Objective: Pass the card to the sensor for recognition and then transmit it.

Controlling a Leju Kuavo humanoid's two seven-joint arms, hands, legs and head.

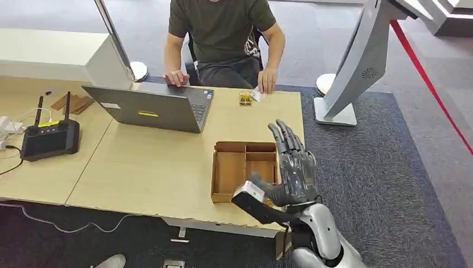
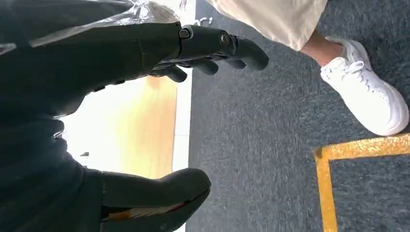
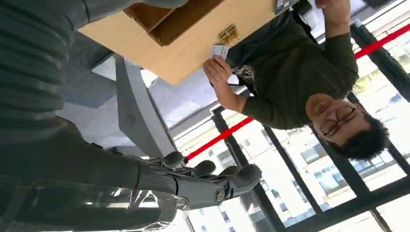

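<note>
No writing legible on card (image 1: 257,94).

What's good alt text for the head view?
The robot's right hand is raised, fingers spread, over a wooden divided tray on a light table. Across it, a seated person holds a card beside an open laptop.

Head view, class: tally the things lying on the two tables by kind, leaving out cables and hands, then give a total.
Laptop: 1
Black box with antennas: 1
Divided tray: 1
Small gold sensor: 1
White card under the person's hand: 1
Brown flat pieces: 1 stack
White item at the left edge: 1
Total: 7
</note>
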